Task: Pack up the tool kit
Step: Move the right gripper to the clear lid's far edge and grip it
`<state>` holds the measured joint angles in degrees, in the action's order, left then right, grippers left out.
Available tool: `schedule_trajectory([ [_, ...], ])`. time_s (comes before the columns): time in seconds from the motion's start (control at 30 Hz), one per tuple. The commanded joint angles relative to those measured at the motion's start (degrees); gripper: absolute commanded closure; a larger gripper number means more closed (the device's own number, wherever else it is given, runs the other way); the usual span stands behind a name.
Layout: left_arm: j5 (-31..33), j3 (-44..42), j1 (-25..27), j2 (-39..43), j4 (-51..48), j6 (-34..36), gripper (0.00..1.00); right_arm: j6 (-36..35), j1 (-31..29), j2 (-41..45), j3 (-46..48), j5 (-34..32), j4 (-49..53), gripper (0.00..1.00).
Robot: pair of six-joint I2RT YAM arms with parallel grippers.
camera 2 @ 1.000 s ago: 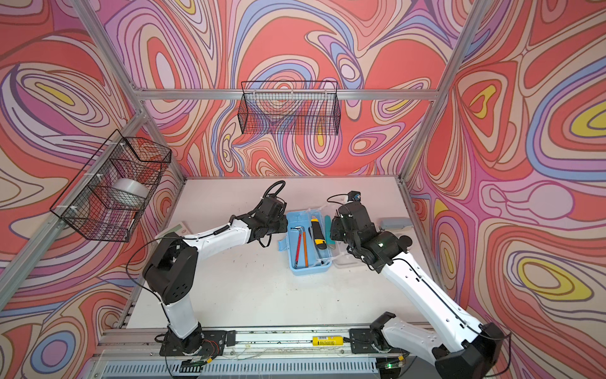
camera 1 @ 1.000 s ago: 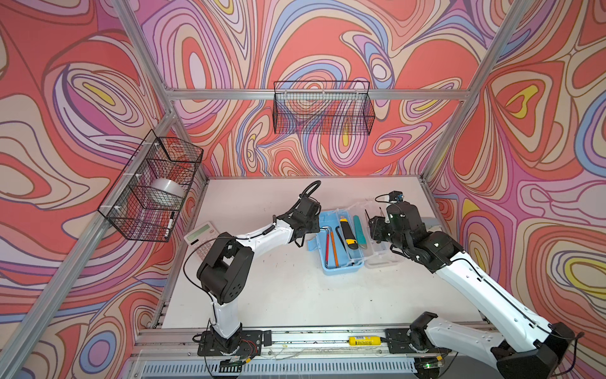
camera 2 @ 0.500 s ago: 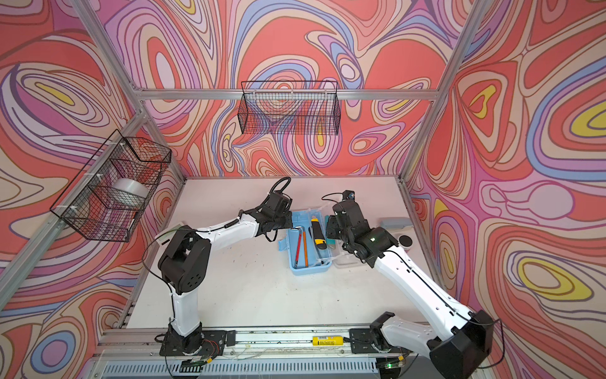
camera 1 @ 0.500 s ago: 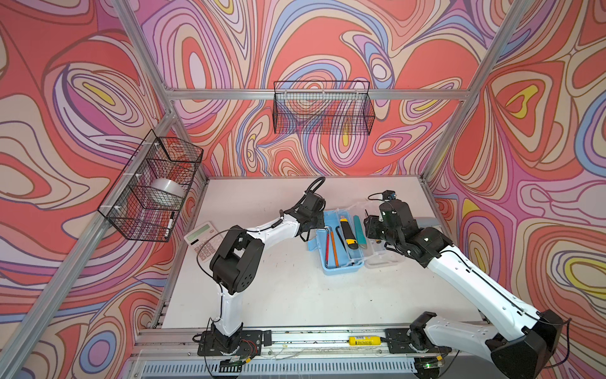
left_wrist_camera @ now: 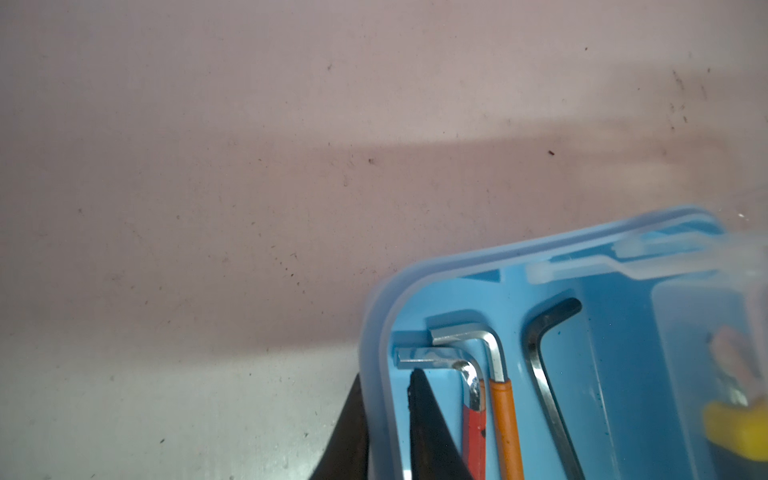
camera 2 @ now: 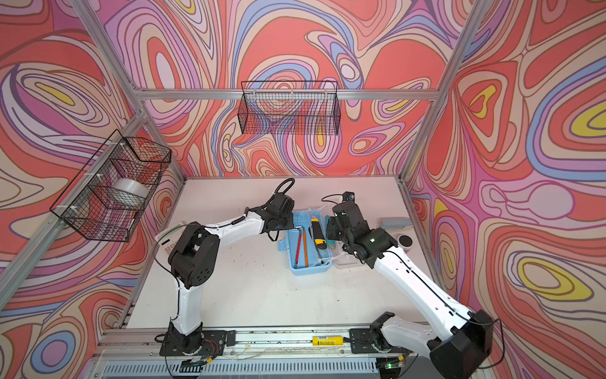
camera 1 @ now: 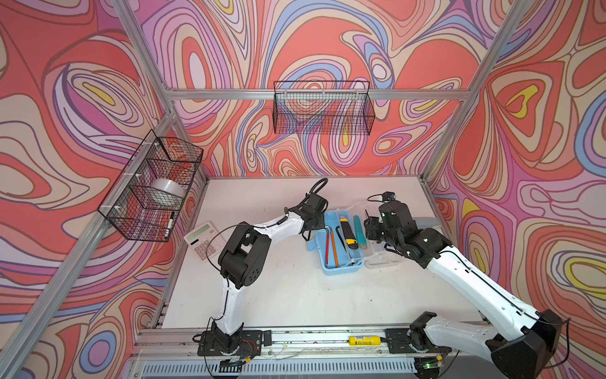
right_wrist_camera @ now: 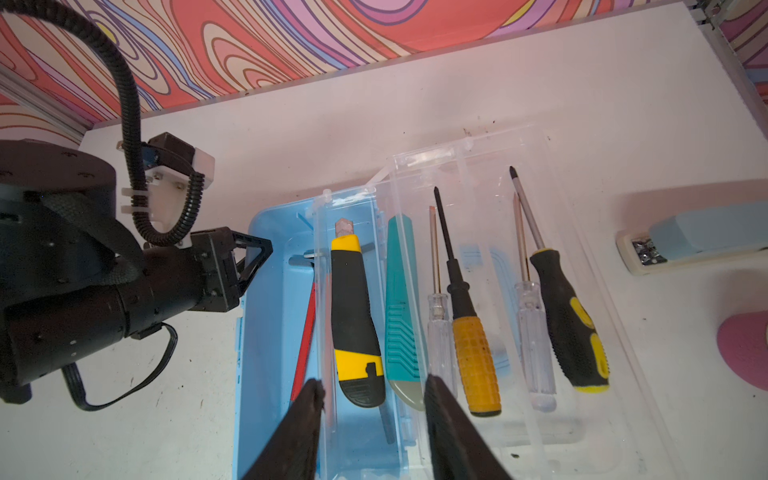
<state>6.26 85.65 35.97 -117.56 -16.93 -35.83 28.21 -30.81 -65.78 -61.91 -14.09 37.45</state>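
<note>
The light-blue tool kit box (camera 1: 341,270) (right_wrist_camera: 266,332) lies open mid-table. Red (left_wrist_camera: 473,415), orange (left_wrist_camera: 505,415) and black (left_wrist_camera: 548,395) hex keys lie inside. My left gripper (left_wrist_camera: 386,374) (camera 1: 323,226) is shut on the box's left wall, one finger inside and one outside. A clear inner tray (right_wrist_camera: 324,291) over the box's right half carries a yellow-black utility knife (right_wrist_camera: 353,316) and a teal one (right_wrist_camera: 401,307). My right gripper (right_wrist_camera: 372,388) (camera 1: 369,229) is part open above this tray's near end. Several screwdrivers (right_wrist_camera: 473,361) lie on the open clear lid (right_wrist_camera: 615,353).
A pale blue stapler (right_wrist_camera: 698,237) and a pink round thing (right_wrist_camera: 748,349) lie right of the lid. A white calculator (camera 1: 205,241) sits at the table's left edge. Wire baskets hang on the back wall (camera 1: 323,111) and the left wall (camera 1: 151,187).
My left gripper has moved right to the box and closed on its left wall. The right gripper has shifted slightly over the tray, its jaws barely changed.
</note>
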Motion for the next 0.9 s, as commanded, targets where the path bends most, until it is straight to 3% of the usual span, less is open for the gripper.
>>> schedule_trajectory([
  [0.0, 1.3, 1.0, -0.4, -1.0, -2.9, 0.9, 0.91, 0.2, 0.1, 0.9, 0.9, -1.0, -0.7, 0.57],
  [0.13, 2.2, 0.1, -1.2, 0.0, -3.2, 0.1, 1.00, 0.1, 0.1, 0.7, 1.2, -1.7, -0.9, 0.57],
  [0.37, 4.5, -4.8, -3.4, 3.6, -2.8, -2.0, 1.00, -0.1, 1.3, 0.8, 2.7, -2.6, -2.6, 0.57],
  [0.63, 6.4, -12.7, -8.0, 10.9, -1.2, -1.0, 1.00, -0.1, 10.0, 4.8, 6.5, 2.9, -4.6, 0.57],
  [0.87, 6.3, -14.7, -9.8, 13.3, -1.0, -0.2, 1.00, 0.9, 15.9, 8.5, 11.8, 8.2, -3.6, 0.58],
])
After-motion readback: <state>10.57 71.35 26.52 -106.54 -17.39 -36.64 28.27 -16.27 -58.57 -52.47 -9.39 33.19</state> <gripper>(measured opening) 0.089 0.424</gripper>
